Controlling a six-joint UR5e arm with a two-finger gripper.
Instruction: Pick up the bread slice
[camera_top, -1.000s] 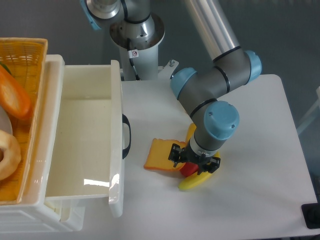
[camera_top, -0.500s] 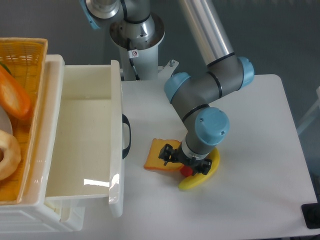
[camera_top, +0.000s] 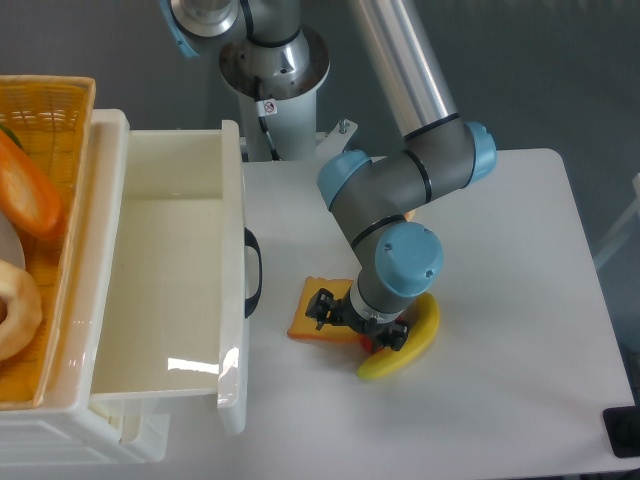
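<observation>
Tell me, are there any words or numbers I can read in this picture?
No words or numbers can be read.
Small round red-and-white sticker on the robot's white base column: a sign of some kind, too small to make out.
Bread slice, banana, drawer, basket: no writing visible.
</observation>
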